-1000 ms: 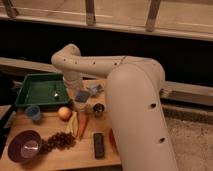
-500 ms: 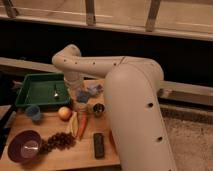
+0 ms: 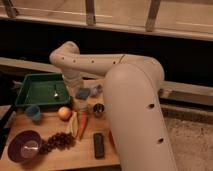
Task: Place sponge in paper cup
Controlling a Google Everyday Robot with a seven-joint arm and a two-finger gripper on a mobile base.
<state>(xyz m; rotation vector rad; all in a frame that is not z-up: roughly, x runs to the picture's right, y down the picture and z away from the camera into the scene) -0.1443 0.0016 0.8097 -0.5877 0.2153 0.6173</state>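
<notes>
My white arm reaches from the right foreground up and over to the left, then bends down over the wooden table (image 3: pixel 50 159). At its end my gripper (image 3: pixel 80 98) hangs just right of the green tray, shut on the small blue sponge (image 3: pixel 82 93). Directly under the sponge a cream-white shape shows, which looks like the paper cup (image 3: pixel 79 105). The gripper and sponge hide most of it. The sponge sits just above the cup's rim.
A grey-blue wad (image 3: pixel 95 89) lies right of the sponge. A small metal cup (image 3: pixel 98 109), an apple (image 3: pixel 64 113), a carrot (image 3: pixel 82 125), grapes (image 3: pixel 60 141), a purple bowl (image 3: pixel 23 146), a black remote (image 3: pixel 99 145) and a small blue cup (image 3: pixel 33 113) crowd the table. The green tray (image 3: pixel 27 91) holds a spoon.
The gripper has stayed at about the same height with the sponge, over the cream-white cup. Everything else on the table has stayed where it was.
</notes>
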